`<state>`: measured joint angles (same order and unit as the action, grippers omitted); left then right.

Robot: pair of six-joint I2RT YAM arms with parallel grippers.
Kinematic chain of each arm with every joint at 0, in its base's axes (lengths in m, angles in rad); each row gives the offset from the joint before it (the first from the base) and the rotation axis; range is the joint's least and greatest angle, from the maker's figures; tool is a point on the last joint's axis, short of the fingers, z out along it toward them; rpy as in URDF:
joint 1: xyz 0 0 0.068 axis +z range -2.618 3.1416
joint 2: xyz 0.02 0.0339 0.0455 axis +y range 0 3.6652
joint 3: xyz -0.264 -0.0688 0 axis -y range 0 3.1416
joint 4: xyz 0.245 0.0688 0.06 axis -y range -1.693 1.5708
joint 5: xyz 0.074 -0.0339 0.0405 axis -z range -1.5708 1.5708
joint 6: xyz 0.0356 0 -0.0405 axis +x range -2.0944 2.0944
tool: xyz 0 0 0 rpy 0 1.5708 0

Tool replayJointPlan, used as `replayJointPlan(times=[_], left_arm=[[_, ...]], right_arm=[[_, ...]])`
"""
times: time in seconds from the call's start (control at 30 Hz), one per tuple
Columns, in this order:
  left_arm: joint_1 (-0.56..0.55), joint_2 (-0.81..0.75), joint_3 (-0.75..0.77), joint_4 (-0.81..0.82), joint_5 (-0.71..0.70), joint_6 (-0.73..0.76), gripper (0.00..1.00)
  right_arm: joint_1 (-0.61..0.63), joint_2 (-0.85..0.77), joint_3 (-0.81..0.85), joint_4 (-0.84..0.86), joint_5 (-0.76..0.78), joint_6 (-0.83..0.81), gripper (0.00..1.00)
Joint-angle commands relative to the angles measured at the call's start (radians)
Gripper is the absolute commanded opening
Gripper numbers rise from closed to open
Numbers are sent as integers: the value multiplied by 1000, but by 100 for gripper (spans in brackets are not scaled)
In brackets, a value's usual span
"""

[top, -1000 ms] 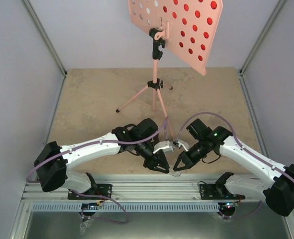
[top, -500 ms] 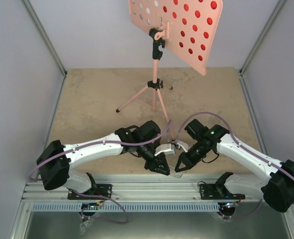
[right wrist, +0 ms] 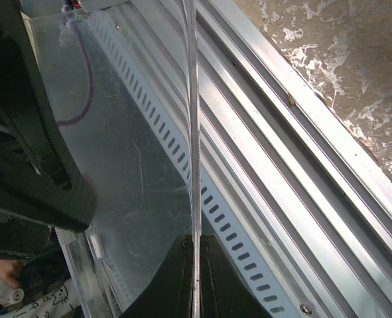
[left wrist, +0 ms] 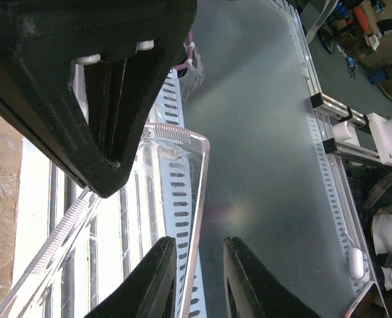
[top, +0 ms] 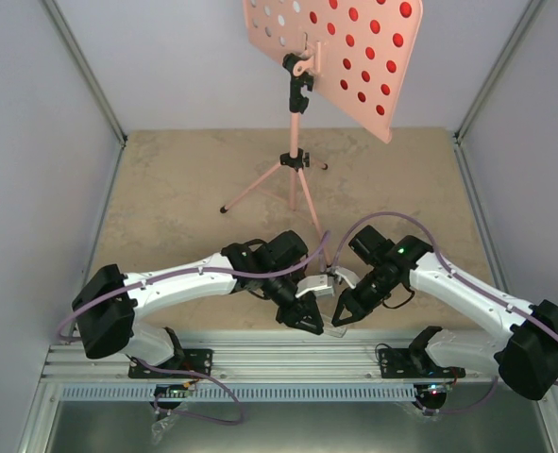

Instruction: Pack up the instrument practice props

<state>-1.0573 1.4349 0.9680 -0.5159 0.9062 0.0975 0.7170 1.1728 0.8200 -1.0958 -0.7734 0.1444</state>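
The pink tripod music stand [top: 296, 179] stands at the back middle of the table, its hole-dotted desk [top: 330, 66] tilted above. Red [top: 353, 14] shows through its right holes and white [top: 295, 8] through the left ones. The metronome is out of view. My right gripper [top: 341, 312] [right wrist: 196, 281] is shut on the thin edge of a clear plastic pouch [top: 332, 329] [right wrist: 194, 132] at the table's front edge. My left gripper [top: 307, 318] [left wrist: 201, 281] is open, with the pouch's clear rim [left wrist: 197, 199] between its fingers, close to the left one.
An aluminium rail [top: 260, 357] runs along the front edge, with a slotted strip and a grey metal tray [top: 288, 425] below it. The stand's tripod legs [top: 252, 192] spread over the back of the beige table. Grey walls close in left and right.
Both grippers have barely moved over the front edge. The left arm has shifted slightly right. The stand has not moved.
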Motion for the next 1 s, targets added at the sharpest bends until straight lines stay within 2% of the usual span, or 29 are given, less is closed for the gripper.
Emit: replayJointPlan(times=[0.0,0.1,0.27,0.57,0.77,0.8,0.87,0.97], left_arm=[[-12,9,23,-10,-8,12,23],[-15,15,23,-11,-21,10,28],[-19,9,27,-14,-24,20,13],[-24,4,26,-6,-39,16,1],[-27,3,26,-4,-26,15,0],[-27,2,26,-4,-25,15,0],[-27,1,27,-4,-26,17,0],[-27,2,29,-4,-29,16,0]], right_arm=[[8,4,31,2,-4,-10,0],[9,6,30,3,-7,-10,1],[9,8,28,5,-7,-12,0],[10,6,23,23,-7,-7,0],[10,-10,21,45,-1,18,0],[11,-12,22,46,3,21,2],[10,-20,24,47,14,26,13],[9,-38,33,49,50,34,32]])
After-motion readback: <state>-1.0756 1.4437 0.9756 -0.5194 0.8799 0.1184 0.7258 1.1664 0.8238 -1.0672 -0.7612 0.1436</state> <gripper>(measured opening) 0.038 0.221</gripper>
